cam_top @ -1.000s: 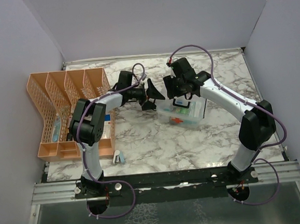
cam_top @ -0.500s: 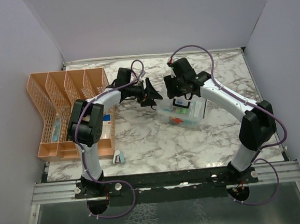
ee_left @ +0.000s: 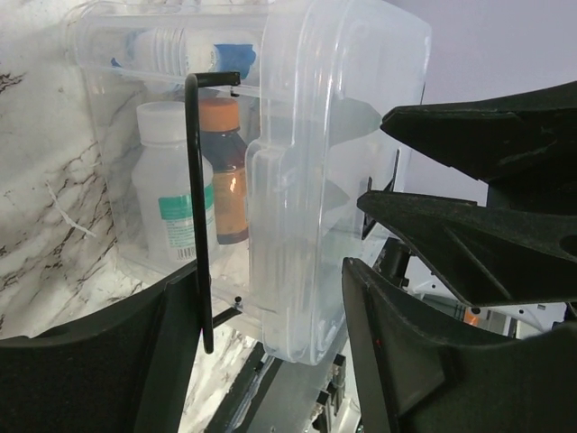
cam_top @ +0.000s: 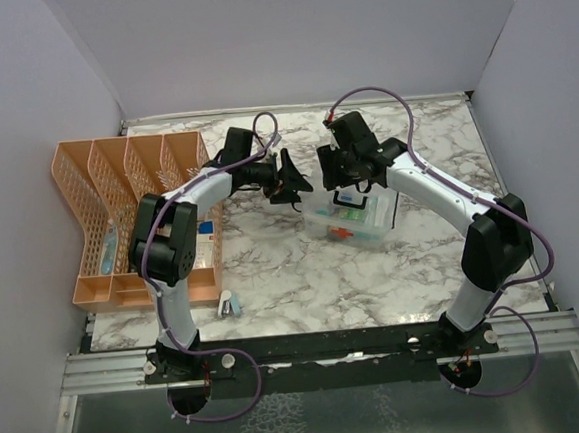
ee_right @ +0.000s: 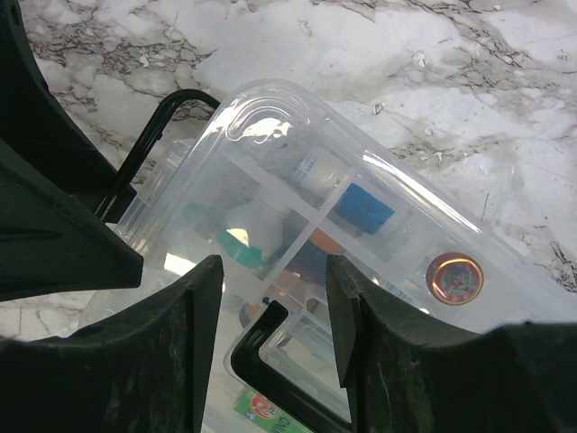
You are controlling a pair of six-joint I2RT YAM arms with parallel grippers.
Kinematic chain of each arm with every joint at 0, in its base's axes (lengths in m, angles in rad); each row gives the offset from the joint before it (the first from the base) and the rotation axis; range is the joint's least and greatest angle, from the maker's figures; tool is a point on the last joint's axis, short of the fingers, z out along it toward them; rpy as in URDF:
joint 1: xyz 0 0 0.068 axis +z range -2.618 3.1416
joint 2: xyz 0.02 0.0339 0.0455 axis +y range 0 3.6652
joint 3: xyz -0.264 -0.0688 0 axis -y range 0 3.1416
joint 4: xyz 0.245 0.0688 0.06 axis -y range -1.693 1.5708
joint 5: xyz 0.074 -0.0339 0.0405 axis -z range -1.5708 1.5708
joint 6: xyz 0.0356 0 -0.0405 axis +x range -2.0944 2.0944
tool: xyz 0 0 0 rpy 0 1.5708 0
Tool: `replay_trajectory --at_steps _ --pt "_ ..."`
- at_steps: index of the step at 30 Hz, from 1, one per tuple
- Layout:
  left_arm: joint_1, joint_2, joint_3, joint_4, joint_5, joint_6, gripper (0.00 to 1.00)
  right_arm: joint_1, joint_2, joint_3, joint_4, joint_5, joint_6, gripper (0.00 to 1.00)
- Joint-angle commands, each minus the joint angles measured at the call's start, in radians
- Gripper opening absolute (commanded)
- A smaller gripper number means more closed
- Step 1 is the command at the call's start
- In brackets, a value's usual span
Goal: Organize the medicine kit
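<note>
Left wrist view, clear medicine kit, white bottle, amber bottle inside

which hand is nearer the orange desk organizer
Left. The left hand is right of the orange organizer, apart from it, by the medicine kit's left end; the right hand is farther right, over the kit.

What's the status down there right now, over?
Left gripper straddles the lid of the medicine kit, grip unclear. Right gripper open over its black handle. Bottles inside. Nothing in the way.
</note>
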Motion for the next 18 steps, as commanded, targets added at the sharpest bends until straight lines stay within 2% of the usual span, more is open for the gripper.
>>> replay_trajectory --at_steps 1,10,15,18 --pt "0.006 -0.056 0.009 -0.021 0.036 0.024 0.64 0.005 0.03 -0.017 -0.033 -0.041 0.025 0.49" --pt "-0.002 -0.073 -0.008 -0.032 0.038 0.042 0.68 0.007 0.035 -0.024 -0.034 -0.035 0.025 0.49" --pt "-0.004 -0.082 0.011 -0.136 -0.037 0.106 0.63 0.007 0.036 -0.029 -0.034 -0.033 0.026 0.49" --pt "-0.011 -0.091 0.008 -0.145 -0.039 0.11 0.62 0.007 0.034 -0.034 -0.034 -0.033 0.03 0.49"
